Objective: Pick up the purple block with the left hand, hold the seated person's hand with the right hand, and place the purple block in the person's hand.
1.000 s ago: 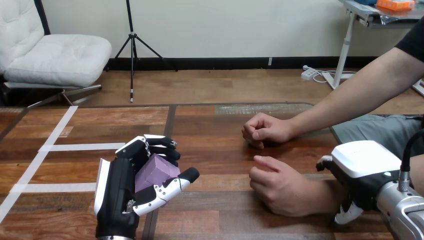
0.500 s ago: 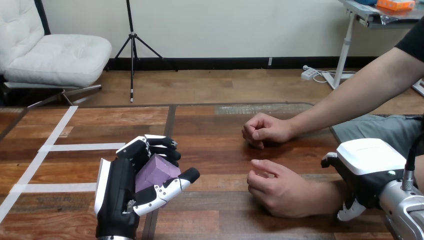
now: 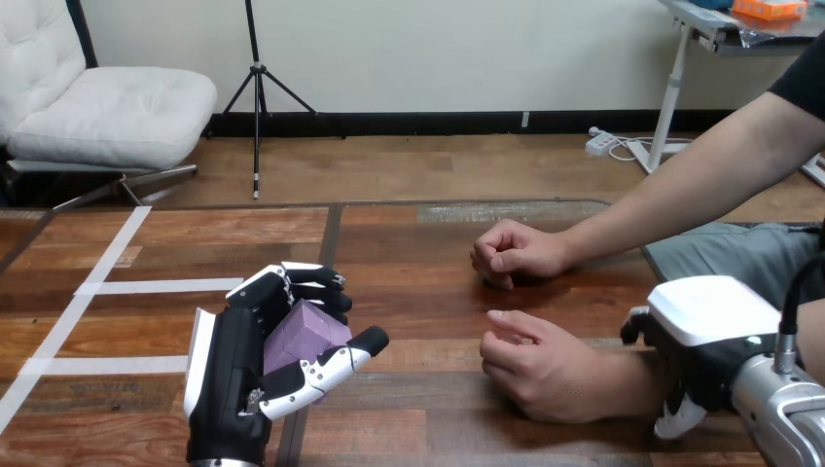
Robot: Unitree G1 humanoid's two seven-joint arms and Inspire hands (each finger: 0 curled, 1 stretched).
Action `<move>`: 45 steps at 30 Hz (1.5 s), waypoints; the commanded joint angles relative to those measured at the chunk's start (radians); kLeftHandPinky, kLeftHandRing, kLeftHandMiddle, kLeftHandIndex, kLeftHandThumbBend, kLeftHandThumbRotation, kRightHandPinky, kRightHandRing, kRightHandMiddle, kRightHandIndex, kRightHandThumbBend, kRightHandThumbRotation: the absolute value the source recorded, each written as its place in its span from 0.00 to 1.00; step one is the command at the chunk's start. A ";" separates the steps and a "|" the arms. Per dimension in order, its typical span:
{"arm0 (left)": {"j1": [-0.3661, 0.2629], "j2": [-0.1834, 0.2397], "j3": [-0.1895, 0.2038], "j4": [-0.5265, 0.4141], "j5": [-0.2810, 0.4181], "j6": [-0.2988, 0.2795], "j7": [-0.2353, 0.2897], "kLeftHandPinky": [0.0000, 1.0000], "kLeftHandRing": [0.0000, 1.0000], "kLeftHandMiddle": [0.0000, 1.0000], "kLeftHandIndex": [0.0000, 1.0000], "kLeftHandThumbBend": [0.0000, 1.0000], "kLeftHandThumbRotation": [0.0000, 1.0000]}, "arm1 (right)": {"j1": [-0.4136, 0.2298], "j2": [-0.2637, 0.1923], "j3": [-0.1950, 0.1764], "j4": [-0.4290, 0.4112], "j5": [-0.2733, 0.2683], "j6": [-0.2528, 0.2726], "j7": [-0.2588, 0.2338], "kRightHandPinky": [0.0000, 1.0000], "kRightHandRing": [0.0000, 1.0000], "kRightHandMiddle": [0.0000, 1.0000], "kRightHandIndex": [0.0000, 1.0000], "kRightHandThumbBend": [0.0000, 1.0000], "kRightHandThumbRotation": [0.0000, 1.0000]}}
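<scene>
Head view puts the left hand [image 3: 229,379] at the lower left, set on edge on the counter [image 3: 418,292] with its glossy black palm turned toward the middle and a white shell along its back. Its fingers [image 3: 292,277] curl over from the far side and its thumb [image 3: 336,362] crosses from the near side, so the hand forms a cup closed around the purple block [image 3: 306,336]. The block sits inside that cup, pressed against the palm, with a matte lilac surface, flat faces and crisp straight edges; one corner points up between the fingers and the thumb. The counter is made of dark reddish-brown wooden planks with visible grain and a slight sheen, and strips of white tape [image 3: 161,286] cross it at the left. Near the middle right, the person's nearer hand [image 3: 545,370] rests on the wood, loosely curled with its knuckles up, well apart from the block. The person's farther hand [image 3: 516,253] lies beyond it on the counter as a closed fist. The right hand [image 3: 715,336] sits at the lower right, over the wrist of the nearer hand, a smooth white shell covering its back and a silver forearm [image 3: 788,413] behind it. Whether it clasps that wrist or only lies over it cannot be told.
</scene>
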 commanded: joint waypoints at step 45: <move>-0.019 -0.004 0.007 -0.092 -0.001 -0.007 -0.005 0.38 0.44 0.50 0.51 0.76 0.05 | -0.164 0.022 0.110 0.183 -0.002 0.001 -0.009 0.50 0.58 0.62 0.66 0.71 0.02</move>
